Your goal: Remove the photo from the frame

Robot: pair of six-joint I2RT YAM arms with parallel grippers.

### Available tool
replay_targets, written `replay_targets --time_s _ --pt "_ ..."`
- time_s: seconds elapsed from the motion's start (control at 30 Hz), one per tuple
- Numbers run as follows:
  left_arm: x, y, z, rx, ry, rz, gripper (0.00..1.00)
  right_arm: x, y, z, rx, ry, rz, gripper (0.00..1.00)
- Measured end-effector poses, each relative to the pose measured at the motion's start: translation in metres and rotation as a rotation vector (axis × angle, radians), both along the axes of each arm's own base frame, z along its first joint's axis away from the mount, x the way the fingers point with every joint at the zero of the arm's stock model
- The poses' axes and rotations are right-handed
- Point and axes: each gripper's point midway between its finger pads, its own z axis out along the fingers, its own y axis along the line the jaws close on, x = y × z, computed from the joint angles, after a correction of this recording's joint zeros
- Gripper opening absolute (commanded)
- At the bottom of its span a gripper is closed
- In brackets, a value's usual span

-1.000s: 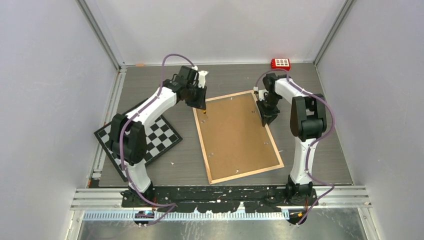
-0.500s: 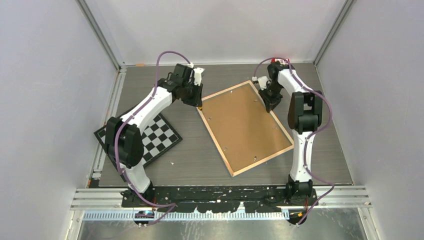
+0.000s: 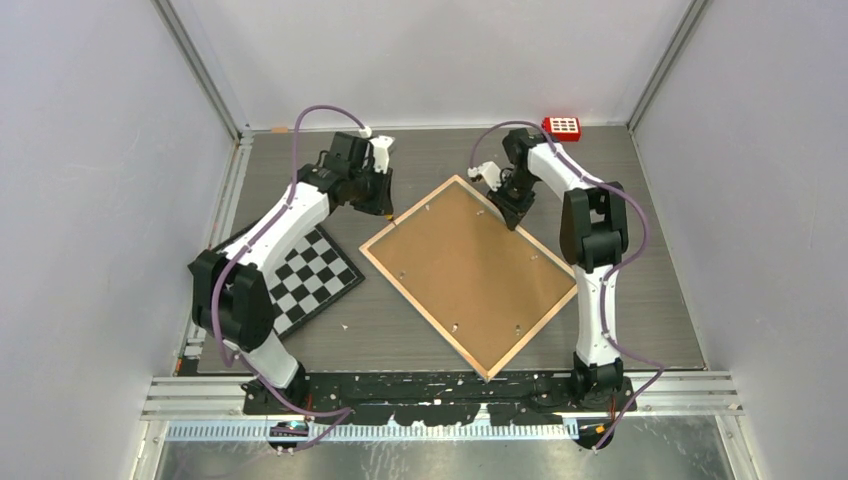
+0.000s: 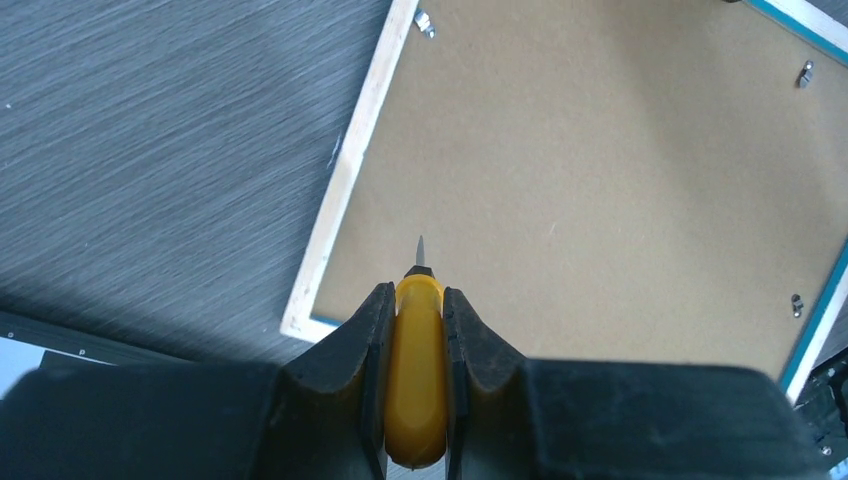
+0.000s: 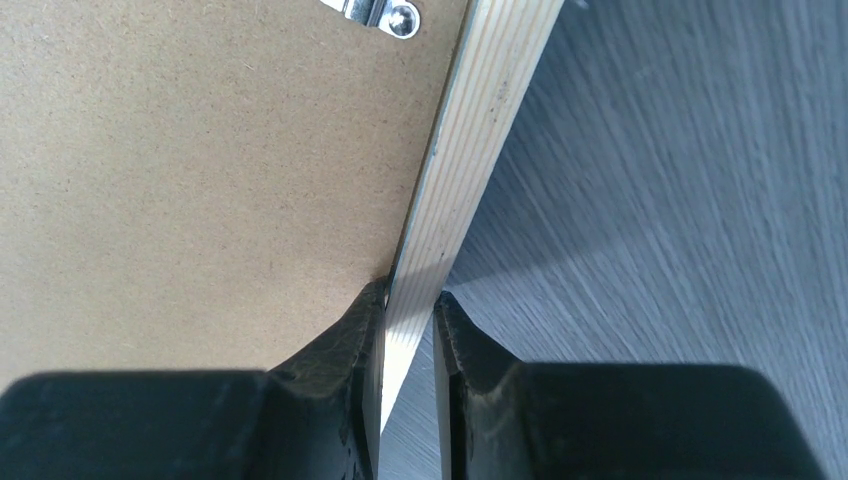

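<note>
Swung counter-clockwise since a second ago, the frame (image 3: 470, 275) lies back-up on the desk (image 3: 650, 300). The right end effector (image 5: 408, 300) pinches its wooden edge. The left end effector (image 4: 418, 295) clamps a yellow-handled tool (image 4: 417, 380).

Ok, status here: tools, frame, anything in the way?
Left tool shut on yellow pick, tip over backing. Right tool shut on frame edge. Frame face down, backing on, photo unseen. Nothing blocking.

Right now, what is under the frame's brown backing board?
The frame faces back up, so only its brown backing board, light wood edge and small metal clips show. Whatever is beneath the board, the photo included, is fully covered.
</note>
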Motion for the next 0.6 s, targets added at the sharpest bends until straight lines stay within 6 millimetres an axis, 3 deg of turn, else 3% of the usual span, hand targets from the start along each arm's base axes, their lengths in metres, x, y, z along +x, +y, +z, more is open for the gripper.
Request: replay_targets --time_s 0.33,0.6 --pt "0.009 0.003 -0.001 0.036 -0.059 0.041 0.00 -0.010 0.038 0.001 0.045 -0.014 0.124 0.01" --pt "0.016 -0.012 -0.026 0.101 -0.061 0.039 0.00 -0.018 0.064 0.001 0.064 -0.023 0.179 0.01"
